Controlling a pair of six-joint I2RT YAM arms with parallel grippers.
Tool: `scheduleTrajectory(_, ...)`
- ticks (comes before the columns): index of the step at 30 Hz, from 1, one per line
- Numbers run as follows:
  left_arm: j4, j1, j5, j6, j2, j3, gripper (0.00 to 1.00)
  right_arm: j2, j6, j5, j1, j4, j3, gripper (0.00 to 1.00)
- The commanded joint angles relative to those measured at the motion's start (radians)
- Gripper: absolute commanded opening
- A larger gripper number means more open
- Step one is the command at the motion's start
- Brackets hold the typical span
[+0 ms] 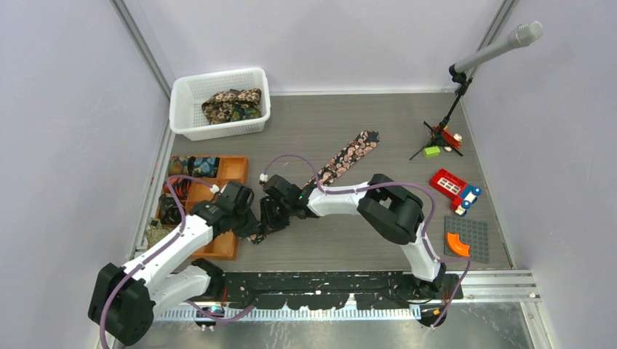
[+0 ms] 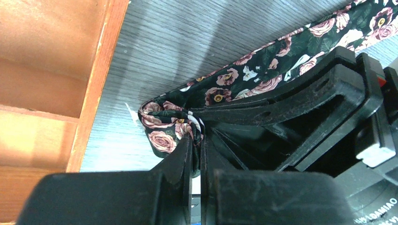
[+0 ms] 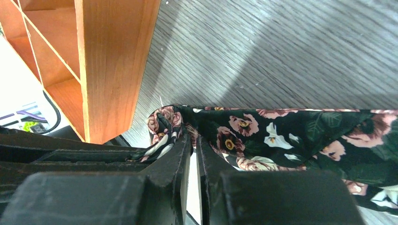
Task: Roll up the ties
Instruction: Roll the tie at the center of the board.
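A black tie with pink-cream flowers (image 1: 348,154) lies diagonally on the grey table, its wide end at the back. Its narrow end is folded over near the orange tray. My left gripper (image 1: 255,228) is shut on that folded end, seen close up in the left wrist view (image 2: 197,140), with the tie (image 2: 263,79) running away to the right. My right gripper (image 1: 272,217) is shut on the same end from the other side (image 3: 193,143), the tie (image 3: 281,136) lying to its right. Both grippers meet at the fold.
The orange compartment tray (image 1: 234,169) sits just left of the grippers and holds more ties (image 1: 193,166). A white mesh basket (image 1: 185,109) at the back left holds a bundled tie (image 1: 231,105). A microphone stand (image 1: 444,134), a red toy (image 1: 451,185) and a grey baseplate (image 1: 469,236) are on the right.
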State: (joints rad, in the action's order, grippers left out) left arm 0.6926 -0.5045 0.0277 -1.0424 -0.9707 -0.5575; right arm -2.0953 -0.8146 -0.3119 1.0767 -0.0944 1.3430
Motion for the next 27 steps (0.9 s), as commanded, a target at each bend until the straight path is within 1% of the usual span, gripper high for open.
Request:
scheduleTrajectory(1,-0.106,-0.003,0.007,0.019,-0.036,-0.043,0.00,0.040,0.017,-0.007,0.007,0.030,-0.002,0.17)
scheduleTrajectory(7,-0.144,-0.003,0.014,0.029,-0.096,-0.043,0.00,0.090,0.066,0.033,-0.003,-0.039,-0.009,0.17)
scheduleTrajectory(14,-0.190,-0.003,0.020,0.028,-0.162,-0.048,0.00,0.169,0.113,0.127,-0.009,-0.158,-0.024,0.17)
scheduleTrajectory(22,-0.218,-0.003,0.023,0.027,-0.220,-0.066,0.00,0.260,0.127,0.170,-0.014,-0.186,-0.090,0.17)
scheduleTrajectory(27,-0.207,-0.003,0.023,0.024,-0.234,-0.081,0.12,0.274,0.127,0.173,-0.016,-0.186,-0.107,0.18)
